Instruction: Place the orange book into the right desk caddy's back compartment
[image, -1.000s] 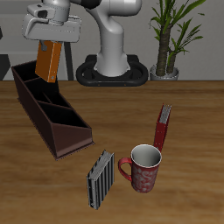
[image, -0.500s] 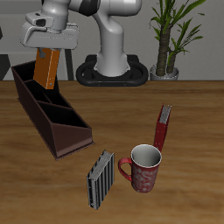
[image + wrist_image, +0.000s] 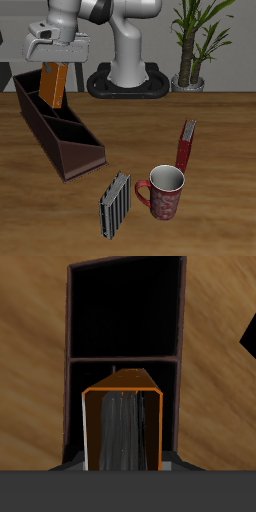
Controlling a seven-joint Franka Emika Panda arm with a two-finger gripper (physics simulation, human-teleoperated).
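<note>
My gripper (image 3: pixel 55 62) is shut on the orange book (image 3: pixel 54 85), which hangs upright and slightly tilted from it. The book's lower end is still above the right desk caddy (image 3: pixel 60 135), a long dark brown tray with maroon sides, over its divided middle section. In the wrist view the orange book (image 3: pixel 121 431) with its grey page edge fills the space between my fingers, and the dark back compartment (image 3: pixel 126 306) lies beyond it. The fingertips are partly hidden by the book.
A grey striped book (image 3: pixel 115 205) stands near the table's front edge beside a red patterned mug (image 3: pixel 164 190). A slim red book (image 3: pixel 186 144) stands behind the mug. A potted plant (image 3: pixel 192 45) and the robot base (image 3: pixel 128 75) stand at the table's back.
The gripper has moved down with the orange book, and the book's lower end has gone lower toward the caddy. Nothing else moved.
</note>
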